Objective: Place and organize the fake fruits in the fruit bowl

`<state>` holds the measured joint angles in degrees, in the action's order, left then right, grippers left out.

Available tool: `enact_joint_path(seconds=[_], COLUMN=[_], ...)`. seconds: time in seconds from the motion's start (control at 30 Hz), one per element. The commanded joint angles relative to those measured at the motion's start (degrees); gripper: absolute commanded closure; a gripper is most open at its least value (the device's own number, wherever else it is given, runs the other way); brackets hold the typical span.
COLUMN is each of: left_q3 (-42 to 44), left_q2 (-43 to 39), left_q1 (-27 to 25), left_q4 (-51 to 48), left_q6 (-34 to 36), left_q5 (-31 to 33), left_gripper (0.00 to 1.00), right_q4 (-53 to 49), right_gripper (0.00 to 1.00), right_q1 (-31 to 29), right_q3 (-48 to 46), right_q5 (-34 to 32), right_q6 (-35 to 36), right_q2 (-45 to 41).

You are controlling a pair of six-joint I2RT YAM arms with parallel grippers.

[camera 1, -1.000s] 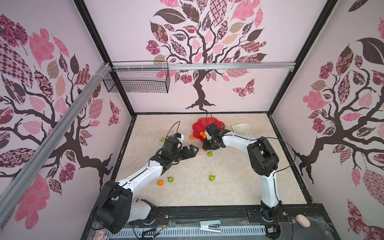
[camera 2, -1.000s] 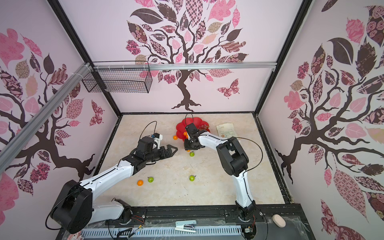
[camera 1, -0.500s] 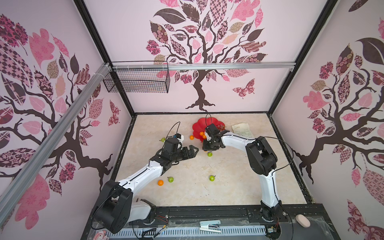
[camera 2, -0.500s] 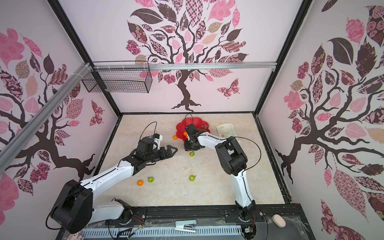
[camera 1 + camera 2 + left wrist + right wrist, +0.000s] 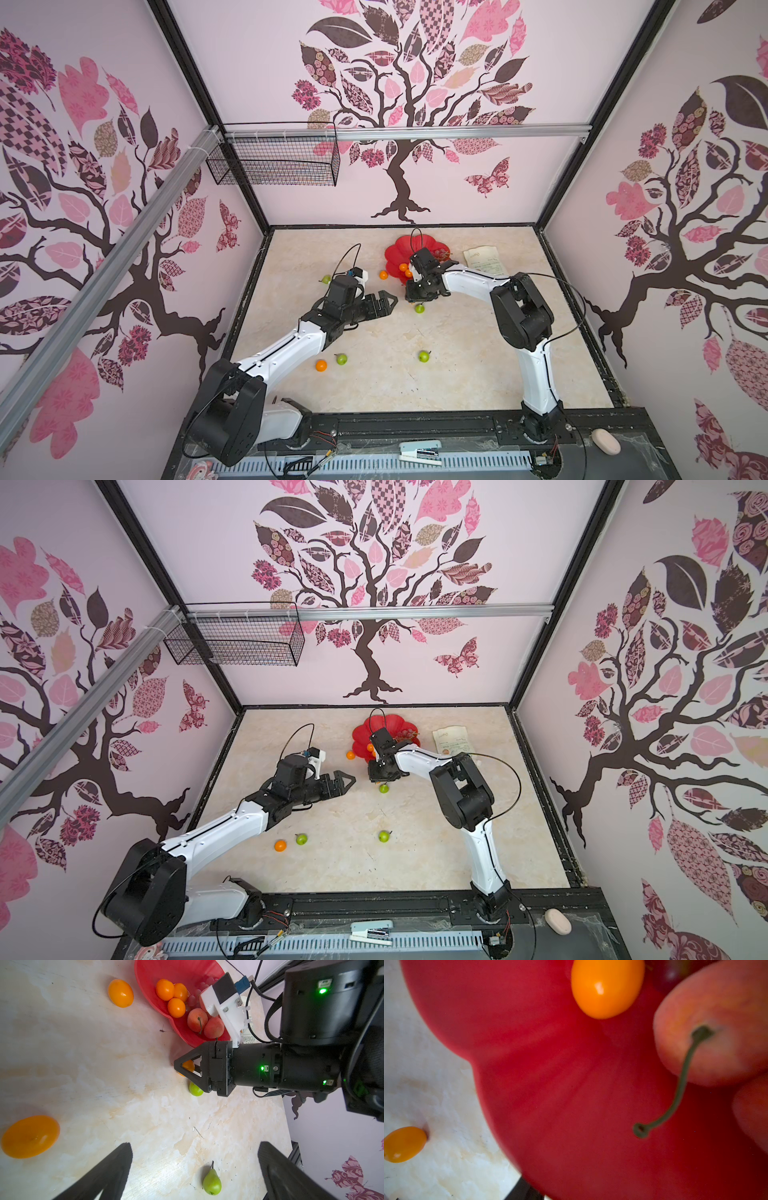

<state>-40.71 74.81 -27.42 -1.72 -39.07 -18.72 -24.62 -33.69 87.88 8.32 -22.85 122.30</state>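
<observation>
The right pincer (image 5: 179, 1065) is pointing nose-down at the table (image 5: 83, 1064) just beside the bowl (image 5: 149, 972), and an orange (image 5: 189, 1065) is showing through its finger frame. Whether the jaws are gripping it I cannot tell. Doing this step well is probably meaning closing squarely across the ball's middle, since smooth round plastic is apt to squirt out. After that, it should be lifting clear of the rim and letting go low over a bare patch. The left pincer (image 5: 194, 1145) is hovering wide open and holding nothing, farther from the bowl. The bowl is holding three oranges (image 5: 176, 1007), two peaches (image 5: 197, 1020) and grapes (image 5: 197, 991), all crowding the side nearest the right pincer. A second orange (image 5: 120, 993) is lying just outside the bowl, an apple (image 5: 195, 1089) is sitting by the right pincer, and a pear (image 5: 212, 1182) is lying well away. The wire basket (image 5: 274, 166), hanging high at the back left, is showing nothing inside.
</observation>
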Motion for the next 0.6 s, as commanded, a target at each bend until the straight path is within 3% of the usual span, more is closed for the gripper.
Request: enact_joint_path(seconds=[0.0, 0.57], left_q3=[1.3, -1.6], left_q2=[0.0, -1.8], left_q1=[-0.2, -0.3], left_q4=[1.6, -0.4], left_q6=[0.4, 0.7], left_q5=[-0.8, -1.6], left_gripper=[0.01, 0.02], right_q4=[-1.9, -2.9], right_gripper=[0.62, 0.64], right_q1=[-0.3, -0.3], right_q3=[1.6, -3.8], right_q5=[-1.0, -1.2], right_q6=[0.7, 0.8], right_q2=[1.1, -11.1])
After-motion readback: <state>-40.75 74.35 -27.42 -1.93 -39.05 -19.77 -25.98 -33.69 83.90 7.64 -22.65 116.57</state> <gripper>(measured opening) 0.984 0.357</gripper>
